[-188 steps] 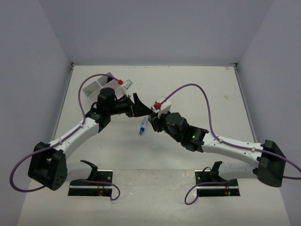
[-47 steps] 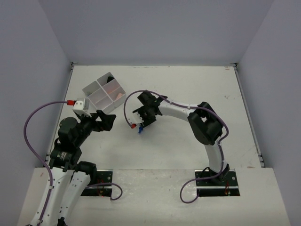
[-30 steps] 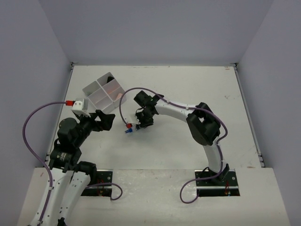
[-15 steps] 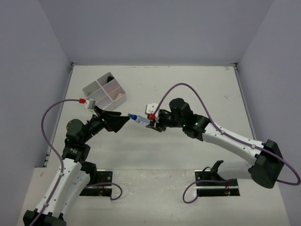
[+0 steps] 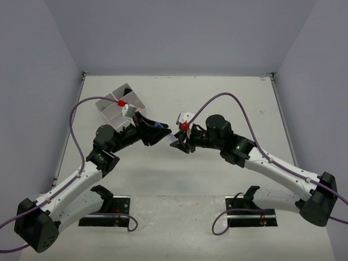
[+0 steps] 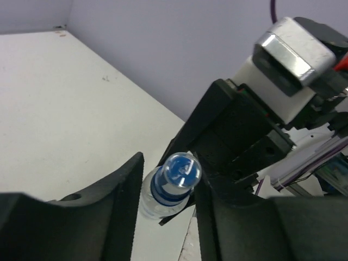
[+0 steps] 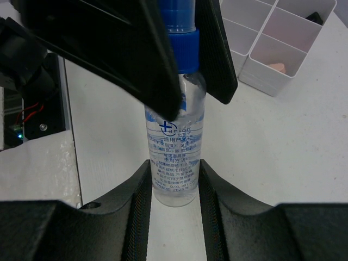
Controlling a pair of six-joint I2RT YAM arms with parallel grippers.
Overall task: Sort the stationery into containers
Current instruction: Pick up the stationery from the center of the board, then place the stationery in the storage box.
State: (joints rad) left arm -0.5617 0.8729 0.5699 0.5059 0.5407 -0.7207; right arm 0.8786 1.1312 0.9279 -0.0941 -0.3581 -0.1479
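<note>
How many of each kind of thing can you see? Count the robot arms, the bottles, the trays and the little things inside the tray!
Robot arms: 2 (left arm, right arm)
Clear bottle with a blue cap: 1
White tray with four compartments: 1
Little things in the tray: 2 (pink thing, black thing)
Total: 6

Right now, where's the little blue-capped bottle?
Top view, mid-table, right of the tray: the right gripper clamps the bottle and the left gripper flanks its cap.
</note>
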